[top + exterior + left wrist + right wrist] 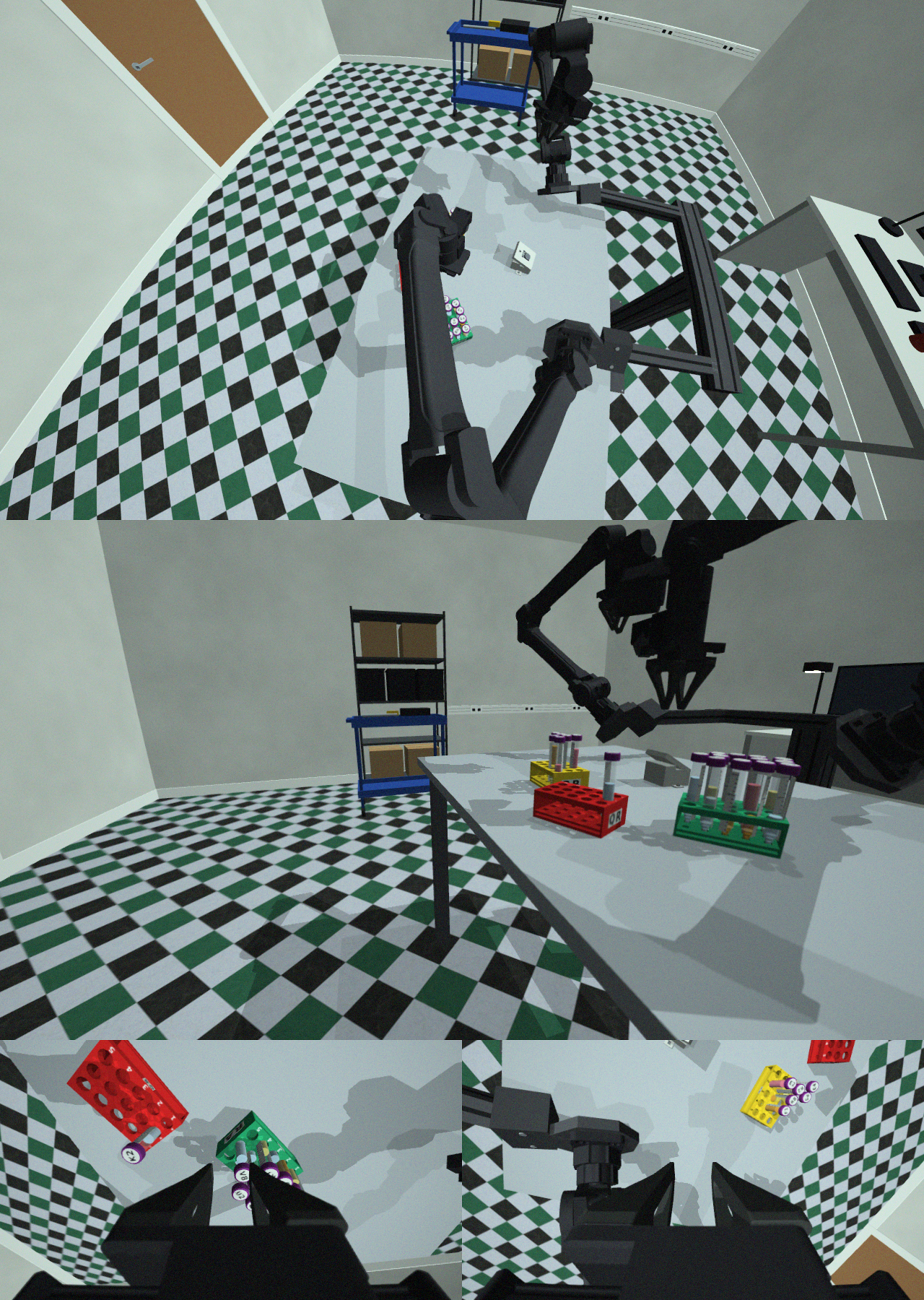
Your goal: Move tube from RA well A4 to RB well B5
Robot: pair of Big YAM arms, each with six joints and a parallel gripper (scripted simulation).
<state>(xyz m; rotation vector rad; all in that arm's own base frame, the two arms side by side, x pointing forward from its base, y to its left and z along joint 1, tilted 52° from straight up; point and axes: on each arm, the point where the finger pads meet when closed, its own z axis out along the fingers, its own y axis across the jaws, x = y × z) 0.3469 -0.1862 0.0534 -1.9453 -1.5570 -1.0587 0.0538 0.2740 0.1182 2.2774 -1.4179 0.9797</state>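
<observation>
In the top view, the left gripper (455, 268) (675, 704) (231, 1170) is high up, and its arm hides part of the green rack (463, 338) (730, 846) (278, 1145). The right gripper (548, 134) (619, 628) (693, 1169) is far off.

In the exterior view, the left fingers point down above all the racks, so that arm should go over the green rack before it dips.

In the left wrist view, the fingers are a bit apart with nothing pinched. The A4 tube (270, 1170) seems to be the one by the number 4, in the green rack. The arm should line up over its cap, open wider, go straight down between its neighbors, squeeze, then lift straight up.

In the right wrist view, those fingers are apart and hold nothing. The yellow rack (541, 775) (759, 1083) waits with tubes in it.
</observation>
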